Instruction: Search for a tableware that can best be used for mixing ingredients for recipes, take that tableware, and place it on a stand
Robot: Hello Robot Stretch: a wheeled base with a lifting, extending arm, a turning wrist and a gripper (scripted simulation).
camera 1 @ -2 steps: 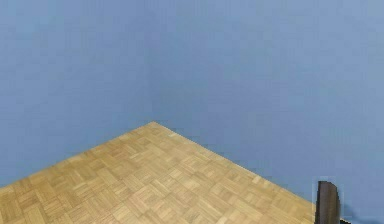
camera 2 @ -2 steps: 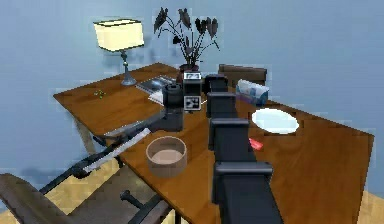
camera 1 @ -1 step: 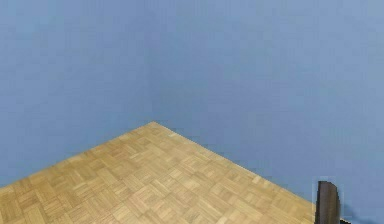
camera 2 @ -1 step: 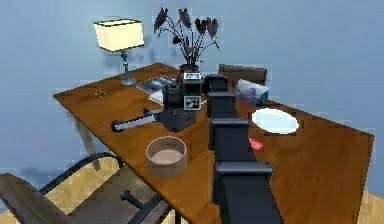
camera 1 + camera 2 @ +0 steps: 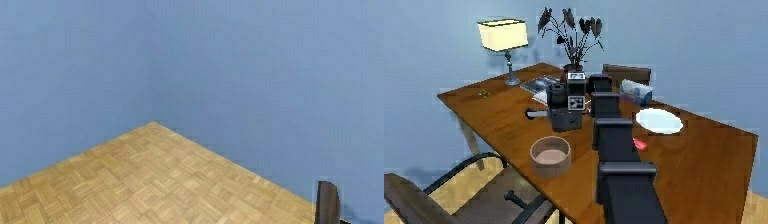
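Observation:
A round brown bowl (image 5: 550,155) stands on the wooden table (image 5: 704,165) near its front edge. The dark arm rises from the arm side view's bottom edge over the table. The gripper (image 5: 552,112) lies just beyond the bowl, above the tabletop, with papers and other things behind it. I cannot tell whether it holds anything, nor whether it is over or beside the bowl.
On the table stand a lamp (image 5: 503,35), a dark vase of dark leaves (image 5: 573,40), a white plate (image 5: 659,121) and papers (image 5: 537,88). Chairs stand at the near left (image 5: 454,195) and far side (image 5: 627,72). The forward view has blue walls, a parquet floor (image 5: 150,180) and a dark upright piece (image 5: 326,200).

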